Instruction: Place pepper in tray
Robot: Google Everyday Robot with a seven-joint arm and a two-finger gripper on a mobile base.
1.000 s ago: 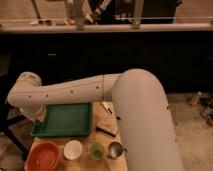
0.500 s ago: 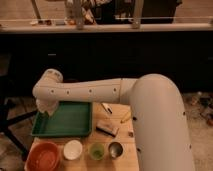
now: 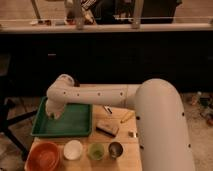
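Gripper over the tray's left part

The gripper (image 3: 54, 113) hangs above the large green plastic tray (image 3: 75, 125); a round orange bowl (image 3: 43, 155) sits nearer.

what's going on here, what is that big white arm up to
A white robot arm reaches across a wooden table, its claw down over the left part of the green tray. The pepper cannot be made out from this view. Along the table's near edge stand an orange bowl, a white cup, a green cup and a metal cup. A dark block lies right of the tray.
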